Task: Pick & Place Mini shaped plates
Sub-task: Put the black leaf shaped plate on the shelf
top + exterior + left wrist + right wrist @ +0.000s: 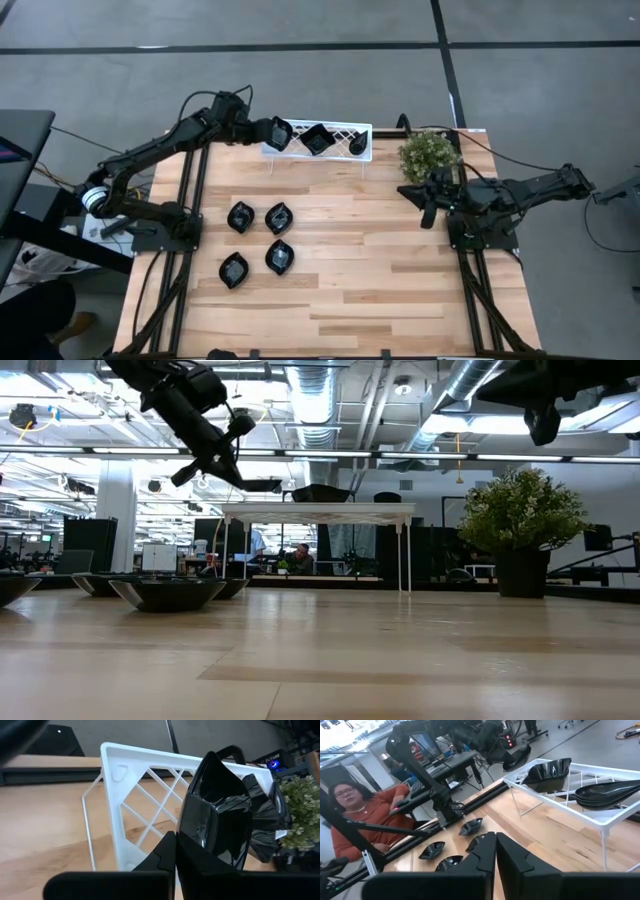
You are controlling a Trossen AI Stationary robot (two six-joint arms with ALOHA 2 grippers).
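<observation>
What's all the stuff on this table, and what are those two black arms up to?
Mini shaped plates on the table: four, glossy black, grouped on the left half of the wood.
Plates on the rack: at least two, black; one square, one narrow at the right end.
Held plate: one, black, above the rack's left end.
White lattice rack: one, at the far edge.
Plant: one, green, far right.
Table: one, light wood.
People: at least two, one in an orange top, beyond the table.
Left gripper: shut on the held plate.
Right gripper: shut, empty, beside the plant.
</observation>
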